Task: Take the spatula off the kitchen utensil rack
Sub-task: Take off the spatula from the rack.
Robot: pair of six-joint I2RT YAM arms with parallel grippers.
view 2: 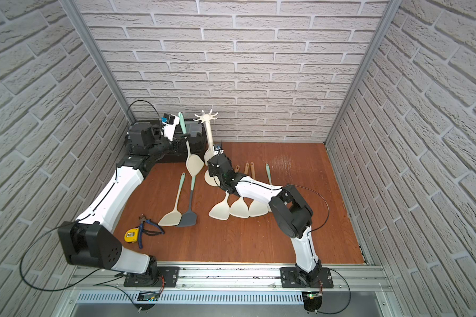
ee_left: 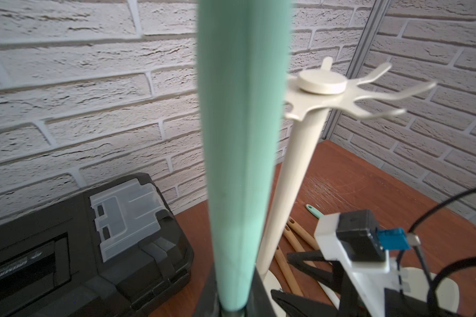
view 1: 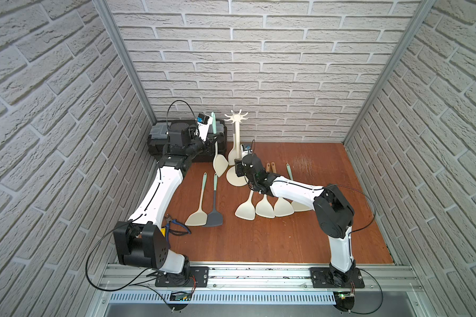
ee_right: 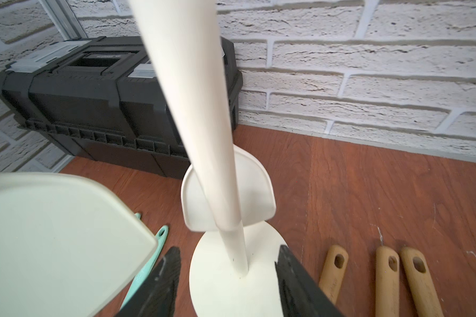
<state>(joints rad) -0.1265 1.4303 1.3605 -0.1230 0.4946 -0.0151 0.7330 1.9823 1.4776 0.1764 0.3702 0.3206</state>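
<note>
The cream kitchen utensil rack (view 1: 236,118) (view 2: 206,118) stands at the back of the wooden table, its hook crown (ee_left: 320,90) bare on the sides that show. My left gripper (view 1: 211,137) (ee_left: 234,310) is shut on the mint-green handle (ee_left: 239,137) of a spatula (view 1: 220,164) (view 2: 194,164). The spatula hangs upright just left of the rack, clear of the hooks, its cream blade (ee_right: 52,233) above the table. My right gripper (view 1: 238,168) (ee_right: 228,274) is open, its jaws on either side of the rack's pole (ee_right: 201,123) above the disc base (ee_right: 217,285). Another cream blade (ee_right: 256,192) stands behind the pole.
A black toolbox (view 1: 160,140) (ee_left: 66,247) sits at the back left. Several spatulas lie flat: a cream one (view 1: 197,216) and a grey one (view 1: 213,218) on the left, more under my right arm (view 1: 264,208). Pliers (view 2: 146,230) and a yellow tape measure (view 2: 131,234) lie front left.
</note>
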